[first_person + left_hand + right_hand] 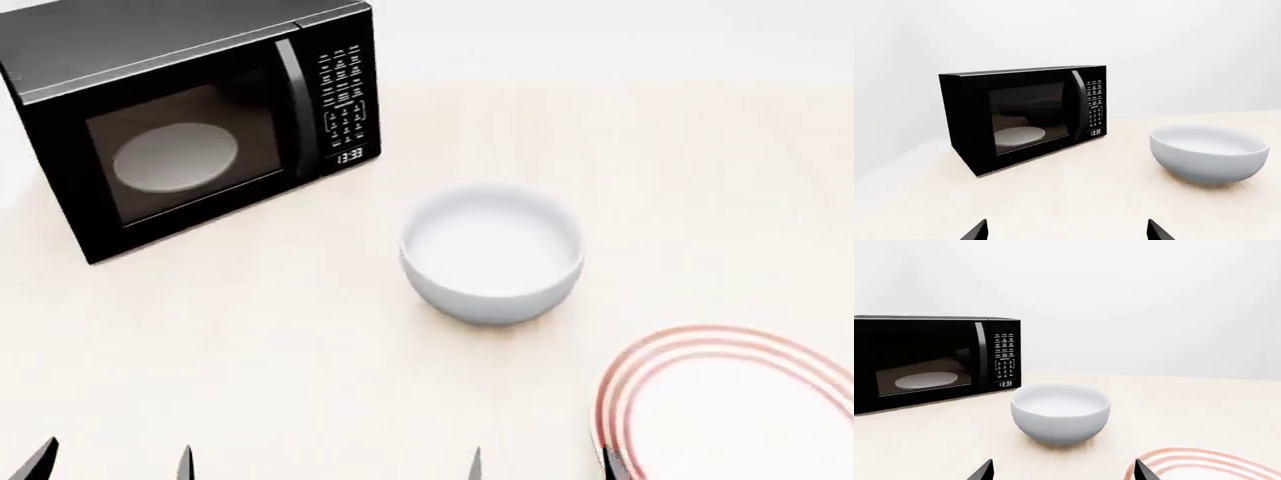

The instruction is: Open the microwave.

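Observation:
The black microwave [187,120] stands at the far left of the table with its door shut. A white turntable plate [176,158] shows through the window. Its curved door handle [291,100] and keypad [343,95] are on its right side, and the clock reads 13:33. It also shows in the left wrist view [1024,117] and the right wrist view [934,362]. My left gripper [114,462] is open and empty at the near left edge, far short of the microwave. My right gripper [541,465] is open and empty near the front.
A white bowl [491,252] stands mid-table, right of the microwave. A white plate with red rings [734,410] lies at the near right, beside my right gripper. The table top [267,340] is pale wood with a white wall behind.

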Tool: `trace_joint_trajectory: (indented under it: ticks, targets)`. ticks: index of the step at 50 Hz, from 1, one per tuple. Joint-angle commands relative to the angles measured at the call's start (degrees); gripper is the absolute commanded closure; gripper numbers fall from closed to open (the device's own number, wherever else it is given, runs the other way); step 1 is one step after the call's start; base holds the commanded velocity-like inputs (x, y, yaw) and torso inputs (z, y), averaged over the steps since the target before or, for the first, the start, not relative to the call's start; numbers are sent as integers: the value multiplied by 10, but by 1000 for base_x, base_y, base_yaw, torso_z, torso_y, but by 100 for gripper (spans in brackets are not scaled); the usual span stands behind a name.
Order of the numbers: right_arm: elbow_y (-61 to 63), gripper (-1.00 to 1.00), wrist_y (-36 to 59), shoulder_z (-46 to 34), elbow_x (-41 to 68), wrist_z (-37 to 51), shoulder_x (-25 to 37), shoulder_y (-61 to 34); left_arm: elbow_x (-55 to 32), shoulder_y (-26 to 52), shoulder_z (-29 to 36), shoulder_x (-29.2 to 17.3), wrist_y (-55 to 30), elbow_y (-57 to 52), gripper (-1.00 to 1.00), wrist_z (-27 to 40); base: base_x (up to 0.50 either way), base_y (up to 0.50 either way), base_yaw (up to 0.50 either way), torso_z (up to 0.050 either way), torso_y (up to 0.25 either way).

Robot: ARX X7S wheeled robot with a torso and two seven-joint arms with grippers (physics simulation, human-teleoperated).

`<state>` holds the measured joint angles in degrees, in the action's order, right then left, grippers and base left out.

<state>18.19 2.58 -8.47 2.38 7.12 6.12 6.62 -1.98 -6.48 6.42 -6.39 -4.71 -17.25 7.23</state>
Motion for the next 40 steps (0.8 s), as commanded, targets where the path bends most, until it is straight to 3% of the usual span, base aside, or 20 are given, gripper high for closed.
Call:
trace_joint_trajectory:
  ticks: [1, 15, 27, 40]
  targets:
    - [-5, -100, -2, -11, 3, 8, 7, -3, -4, 2, 7, -7, 0, 1, -100, 10, 0, 500, 0, 0, 0]
    - [-11, -100, -8, -19, 17, 12, 15, -5, -7, 4, 13, -14, 0, 4, -100, 20, 83, 487, 0, 0, 0]
    - [-13, -100, -13, -25, 26, 16, 20, -6, -10, 6, 18, -20, 1, 5, -100, 27, 405, 337, 0, 0, 0]
    - [-20, -100, -15, -33, 30, 20, 25, -11, -15, 7, 23, -25, 2, 4, -100, 33, 499, 59, 0, 0, 0]
